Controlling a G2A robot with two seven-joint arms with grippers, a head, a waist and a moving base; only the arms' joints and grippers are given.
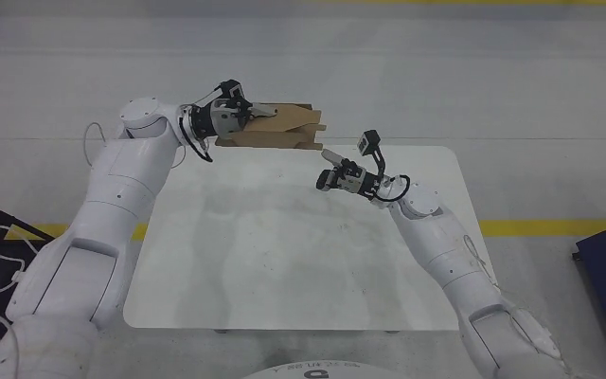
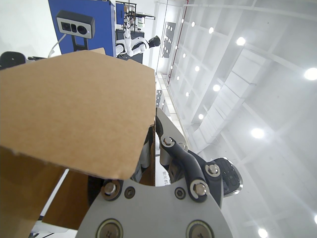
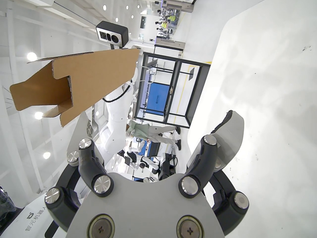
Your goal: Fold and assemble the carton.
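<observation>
A brown cardboard carton (image 1: pixel 276 126), partly folded with flaps sticking out at its right end, hangs in the air over the table's far edge. My left gripper (image 1: pixel 252 112) is shut on the carton's left end; in the left wrist view a carton panel (image 2: pixel 74 115) covers the near side, and a cardboard edge runs between the fingers (image 2: pixel 168 127) of the left gripper (image 2: pixel 154 137). My right gripper (image 1: pixel 329 161) is open and holds nothing, a short way right of and below the carton's flaps. In the right wrist view the carton (image 3: pixel 74 82) floats ahead of the right gripper (image 3: pixel 158 122).
The white table (image 1: pixel 284 265) spreads below both arms, with its rounded far right corner (image 3: pixel 230 25) near the right gripper. Grey floor and a yellow line (image 1: pixel 540 227) lie beyond the table's edges.
</observation>
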